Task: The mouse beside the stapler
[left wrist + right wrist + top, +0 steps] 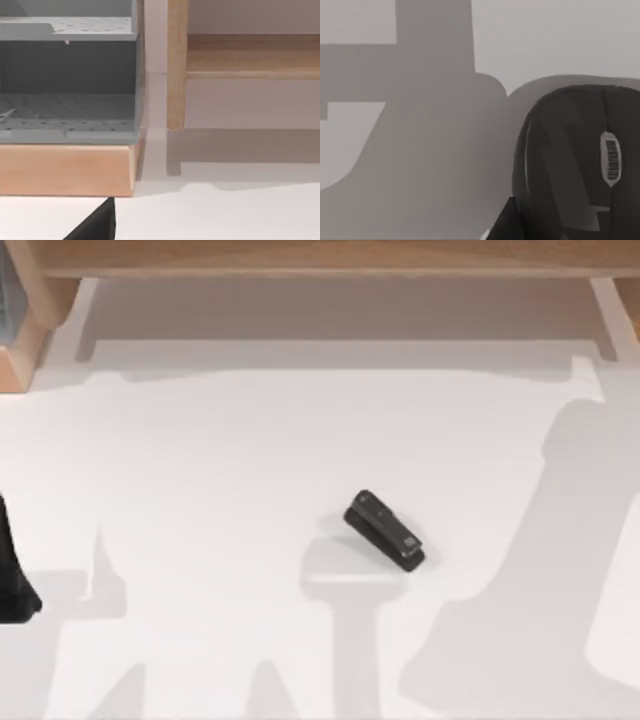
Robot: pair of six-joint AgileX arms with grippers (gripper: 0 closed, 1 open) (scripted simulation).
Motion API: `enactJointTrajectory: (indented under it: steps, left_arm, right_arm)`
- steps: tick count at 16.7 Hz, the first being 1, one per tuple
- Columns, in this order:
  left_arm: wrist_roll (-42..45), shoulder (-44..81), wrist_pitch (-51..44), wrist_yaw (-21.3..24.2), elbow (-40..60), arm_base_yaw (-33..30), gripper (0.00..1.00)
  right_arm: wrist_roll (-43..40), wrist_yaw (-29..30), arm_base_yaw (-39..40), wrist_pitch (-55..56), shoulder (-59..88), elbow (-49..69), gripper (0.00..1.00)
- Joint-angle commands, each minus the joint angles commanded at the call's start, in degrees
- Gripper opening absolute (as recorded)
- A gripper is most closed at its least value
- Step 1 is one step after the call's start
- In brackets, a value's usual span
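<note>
The black stapler (385, 530) lies slanted near the middle of the white table in the top view, with nothing touching it. The dark grey mouse (580, 165) looms close in the right wrist view, with its rounded top and pale scroll wheel facing the camera and the pale table surface behind it. A dark part of my right gripper (502, 225) shows against the mouse's edge. I cannot tell whether it holds the mouse. My left gripper (12, 585) is parked at the table's left edge, far from the stapler.
A wooden shelf (330, 258) runs along the back of the table. In the left wrist view a grey perforated rack (67, 80) sits on a wooden block (65, 170), beside a wooden post (176, 65). Arm shadows fall across the table's front and right.
</note>
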Motion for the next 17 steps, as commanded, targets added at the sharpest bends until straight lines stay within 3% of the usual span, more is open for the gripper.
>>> enactJointTrajectory:
  steps: [9,17]
  left_arm:
    - [0.0,0.0,0.0,0.0,0.0,0.0,1.00]
    - [0.0,0.0,0.0,0.0,0.0,0.0,1.00]
  right_arm:
    - [1.3,0.3,-0.7,-1.4,-5.5,-1.2,0.00]
    - [9.9,0.2,3.0,0.4,-21.7,-11.9,0.00]
